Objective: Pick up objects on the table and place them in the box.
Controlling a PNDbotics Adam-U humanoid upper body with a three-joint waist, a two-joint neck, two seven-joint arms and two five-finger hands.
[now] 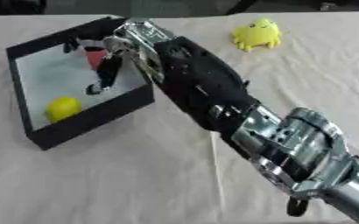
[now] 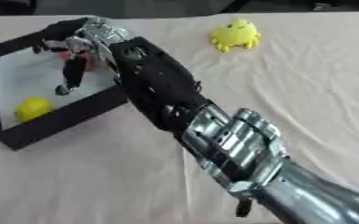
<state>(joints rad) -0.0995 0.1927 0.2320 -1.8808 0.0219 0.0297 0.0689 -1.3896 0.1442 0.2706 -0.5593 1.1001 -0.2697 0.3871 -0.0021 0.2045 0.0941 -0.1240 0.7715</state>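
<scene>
Beige wrinkled tablecloth (image 1: 121, 183) over whole table, dark strip of bkgd (image 1: 175, 6) along far edge

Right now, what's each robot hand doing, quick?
Right hand: over the black box, fingers curled down beside a red thing; whether it grips it cannot be told.
Left hand: not in view.
</scene>
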